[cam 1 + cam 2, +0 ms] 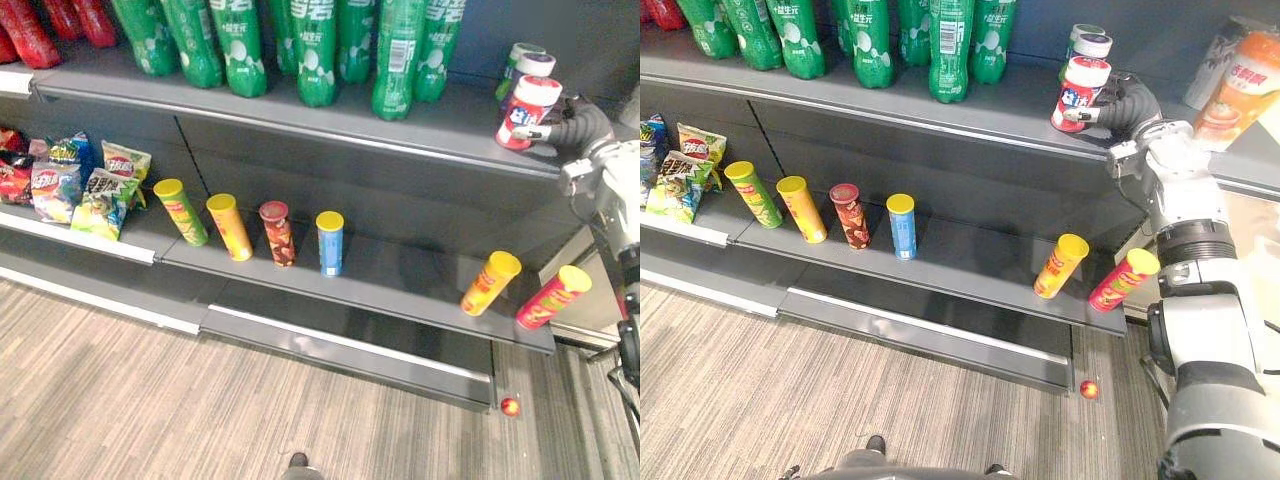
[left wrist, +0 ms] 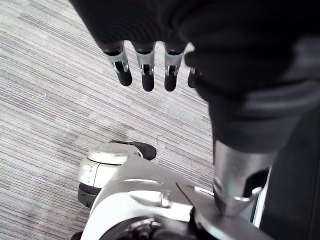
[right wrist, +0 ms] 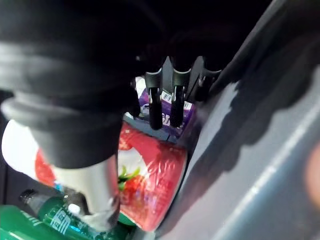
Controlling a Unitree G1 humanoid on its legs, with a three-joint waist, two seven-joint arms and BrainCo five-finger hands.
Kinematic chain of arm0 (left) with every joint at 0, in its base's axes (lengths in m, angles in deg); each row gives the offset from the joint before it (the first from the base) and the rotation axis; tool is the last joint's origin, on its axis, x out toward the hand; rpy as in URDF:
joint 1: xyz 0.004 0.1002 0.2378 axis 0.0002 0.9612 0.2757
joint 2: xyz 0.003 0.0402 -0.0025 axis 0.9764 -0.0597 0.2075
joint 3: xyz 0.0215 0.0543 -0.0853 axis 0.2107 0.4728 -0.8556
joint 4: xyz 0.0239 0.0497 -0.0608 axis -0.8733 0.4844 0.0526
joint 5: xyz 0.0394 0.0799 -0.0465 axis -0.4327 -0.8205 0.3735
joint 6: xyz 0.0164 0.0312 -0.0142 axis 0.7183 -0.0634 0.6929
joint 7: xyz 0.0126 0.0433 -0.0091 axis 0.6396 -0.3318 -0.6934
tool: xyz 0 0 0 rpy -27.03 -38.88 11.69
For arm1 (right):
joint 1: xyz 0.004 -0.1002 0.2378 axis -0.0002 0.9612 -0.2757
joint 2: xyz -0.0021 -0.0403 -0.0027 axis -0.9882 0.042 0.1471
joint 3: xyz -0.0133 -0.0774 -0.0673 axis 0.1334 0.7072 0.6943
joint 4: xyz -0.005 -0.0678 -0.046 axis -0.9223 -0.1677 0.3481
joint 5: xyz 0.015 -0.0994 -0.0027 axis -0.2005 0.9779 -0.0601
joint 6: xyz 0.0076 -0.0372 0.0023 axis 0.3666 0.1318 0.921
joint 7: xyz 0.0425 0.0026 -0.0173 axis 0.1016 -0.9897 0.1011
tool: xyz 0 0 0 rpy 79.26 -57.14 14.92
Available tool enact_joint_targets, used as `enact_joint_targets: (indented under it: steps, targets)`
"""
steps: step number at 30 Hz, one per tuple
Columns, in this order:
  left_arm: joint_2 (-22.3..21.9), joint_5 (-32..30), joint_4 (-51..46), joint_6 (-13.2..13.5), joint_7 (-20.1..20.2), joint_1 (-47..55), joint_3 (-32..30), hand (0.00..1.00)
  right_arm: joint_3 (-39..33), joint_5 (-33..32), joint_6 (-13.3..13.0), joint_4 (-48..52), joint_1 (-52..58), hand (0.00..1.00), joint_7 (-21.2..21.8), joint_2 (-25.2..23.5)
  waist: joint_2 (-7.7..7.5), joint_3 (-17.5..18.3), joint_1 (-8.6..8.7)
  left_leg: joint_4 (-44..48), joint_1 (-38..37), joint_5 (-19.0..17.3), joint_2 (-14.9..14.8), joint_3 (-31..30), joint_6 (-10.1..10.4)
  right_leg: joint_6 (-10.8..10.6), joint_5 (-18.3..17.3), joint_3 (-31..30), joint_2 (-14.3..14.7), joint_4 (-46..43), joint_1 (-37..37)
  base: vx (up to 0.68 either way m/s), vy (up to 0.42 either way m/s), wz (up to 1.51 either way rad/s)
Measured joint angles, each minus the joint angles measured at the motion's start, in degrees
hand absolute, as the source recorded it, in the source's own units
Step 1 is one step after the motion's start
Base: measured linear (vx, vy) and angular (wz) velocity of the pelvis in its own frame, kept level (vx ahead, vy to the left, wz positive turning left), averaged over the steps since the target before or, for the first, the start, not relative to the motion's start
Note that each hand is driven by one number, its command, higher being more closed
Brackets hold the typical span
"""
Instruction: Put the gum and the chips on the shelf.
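At upper grey shelf (image 1: pixel 970 105), right hand (image 1: pixel 1127 103) fingers (image 3: pixel 156 107) opening at glossy cylindrical gum tub (image 1: pixel 1077 95), left hand (image 2: pixel 146 65) fingers straight.

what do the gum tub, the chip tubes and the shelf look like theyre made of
Gum tub by the right hand: likely plastic, with a glossy printed wrap that shows sheen. Chip tubes: probably cardboard with plastic caps, going by the matte printed sides and smooth lids. Shelf: seemingly painted metal, dark grey, with thin flat edges and soft reflections.

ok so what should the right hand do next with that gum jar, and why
Probably finish opening and draw back from the gum jar: it already stands upright on the upper shelf, beside other jars there.
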State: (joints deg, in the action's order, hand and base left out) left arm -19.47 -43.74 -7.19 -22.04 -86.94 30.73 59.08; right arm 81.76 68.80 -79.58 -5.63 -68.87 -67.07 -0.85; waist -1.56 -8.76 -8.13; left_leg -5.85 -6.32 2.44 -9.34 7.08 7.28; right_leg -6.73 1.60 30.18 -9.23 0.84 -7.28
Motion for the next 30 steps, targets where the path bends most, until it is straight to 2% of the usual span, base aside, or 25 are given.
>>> enact_joint_targets:
  steps: [18,23,30]
  targets:
    - [0.06,0.00,0.03,0.03,0.00,-0.16,0.02,0.00,0.10,-0.03,-0.91,-0.01,0.23,0.00,-0.10,0.00,-0.12,-0.10,-0.02,-0.01,-0.04,0.00,-0.03,0.22,0.00,0.00,0.00,-0.13,0.11,-0.05,0.03,0.00,0.000,0.00]
    - [0.06,-0.02,0.08,0.25,-0.01,-0.15,0.02,0.00,0.27,-0.16,-1.01,0.03,0.23,0.00,-2.18,-0.01,-0.13,-0.10,0.00,-0.01,-0.14,0.00,-0.11,0.44,0.00,0.01,0.00,-0.32,0.19,0.00,0.05,0.00,0.000,-0.01]
    - [0.08,-0.05,0.09,0.37,-0.01,-0.13,0.00,0.00,0.26,-0.18,-1.27,1.68,0.12,0.00,-2.90,-0.01,-0.20,-0.05,-0.02,0.00,-0.67,-0.01,-0.32,1.50,0.01,0.07,0.05,-1.04,0.44,0.11,0.04,0.00,0.002,-0.06]
